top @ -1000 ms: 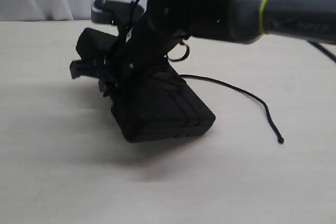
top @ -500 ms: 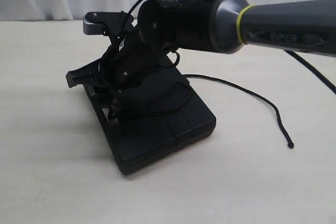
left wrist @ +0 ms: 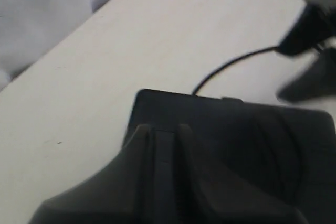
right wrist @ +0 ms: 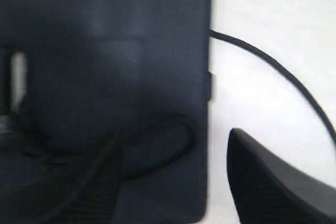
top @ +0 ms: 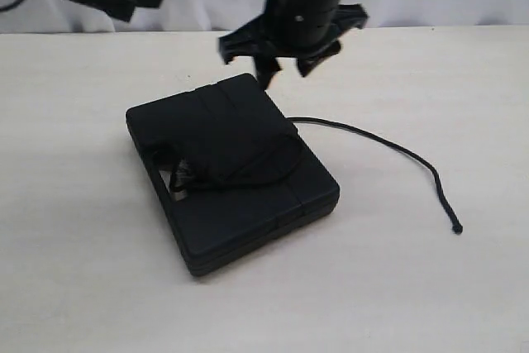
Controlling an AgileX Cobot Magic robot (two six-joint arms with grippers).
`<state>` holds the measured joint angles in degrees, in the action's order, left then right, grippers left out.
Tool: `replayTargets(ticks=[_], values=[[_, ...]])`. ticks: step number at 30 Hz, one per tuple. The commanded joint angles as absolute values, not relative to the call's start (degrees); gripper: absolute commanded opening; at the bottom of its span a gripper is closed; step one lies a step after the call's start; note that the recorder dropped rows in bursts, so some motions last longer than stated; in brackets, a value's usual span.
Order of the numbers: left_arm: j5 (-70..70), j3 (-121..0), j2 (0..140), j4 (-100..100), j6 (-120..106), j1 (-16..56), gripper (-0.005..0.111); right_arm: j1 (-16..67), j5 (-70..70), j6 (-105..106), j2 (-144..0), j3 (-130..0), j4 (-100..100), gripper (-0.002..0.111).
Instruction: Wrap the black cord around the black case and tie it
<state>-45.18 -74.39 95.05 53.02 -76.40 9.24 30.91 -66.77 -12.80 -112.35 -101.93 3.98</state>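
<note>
The flat matte black plastic case (top: 248, 204) lies on the pale table (top: 83, 270). Above its far edge hangs the right gripper (top: 285, 65), claws apart, empty. The left gripper (left wrist: 160, 129) has its claws together. The thin black braided cord (top: 372, 140) loops over the lid and trails off to the right.

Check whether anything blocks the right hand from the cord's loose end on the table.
Nothing visible. The open right hand hangs over the case's far edge; the cord's loose end lies on the table.
</note>
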Motion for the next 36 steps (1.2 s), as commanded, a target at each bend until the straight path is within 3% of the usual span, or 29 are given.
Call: replayTargets(ticks=[1, 7, 13, 21, 24, 30, 36], values=[[-49.9, -71.4, 98.6, 54.2, -90.6, 15.3, 0.012, 22.9, -65.7, -12.2, -110.2, -95.3, 3.1, 0.055], [-48.0, -70.8, 104.5, 45.1, -94.2, 22.8, 0.012, 13.1, -55.9, -6.7, -109.3, -83.0, -5.2, 0.055], [-44.1, -70.8, 108.6, 50.5, -88.0, 25.8, 0.013, 6.5, -48.4, -3.7, -109.3, -76.3, -5.5, 0.055], [-41.2, -72.1, 113.3, 50.6, -78.0, 28.1, 0.046, -0.4, -48.1, 0.0, -112.0, -75.0, -9.9, 0.055], [-39.2, -72.1, 114.5, 51.3, -77.9, 28.4, 0.05, -0.5, -48.2, 0.8, -112.7, -75.0, -10.3, 0.055], [-31.9, -72.1, 116.0, 51.5, -77.9, 29.3, 0.045, -0.5, -48.1, 1.3, -113.2, -75.0, -9.4, 0.055], [-30.9, -72.1, 116.2, 51.2, -78.1, 29.4, 0.009, -0.5, -48.5, 2.4, -115.7, -75.0, -9.4, 0.055]])
